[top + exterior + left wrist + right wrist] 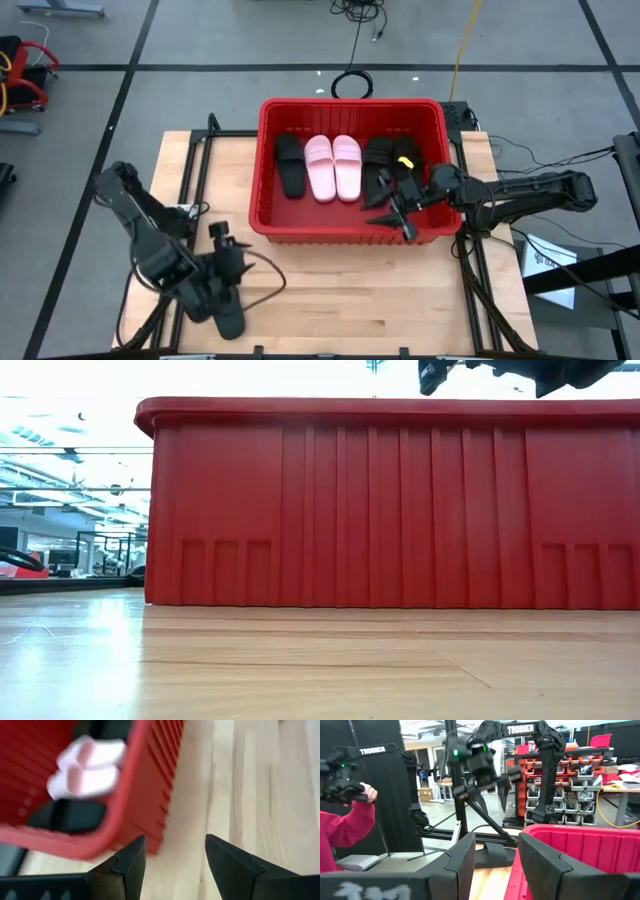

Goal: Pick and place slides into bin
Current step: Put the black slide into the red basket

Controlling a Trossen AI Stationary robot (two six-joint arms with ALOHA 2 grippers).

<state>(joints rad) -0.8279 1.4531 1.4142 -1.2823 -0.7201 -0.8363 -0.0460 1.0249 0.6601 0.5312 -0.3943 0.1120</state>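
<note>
Bin (352, 232) at table centre, twelve o'clock edge, holding five visible slides: one black slide (290, 165) at nine o'clock, the pink pair (334, 167) in the middle, two black slides (385, 162) toward three o'clock. My right gripper (398, 213) hangs over the bin's three o'clock end, fingers (462, 857) parted, nothing between them. My left gripper (228, 268) hangs well above the table's seven o'clock corner; its fingers (131, 862) stand apart, with only bare wood between them. A dark shape (226, 318) lies on the table just beside that gripper, probably the sixth slide, though I cannot tell. Step in hand, as I judge it: fetching the last slide. Next move calls for lowering my left gripper onto that shape, closing on its strap, then carrying it to the bin's free space.
</note>
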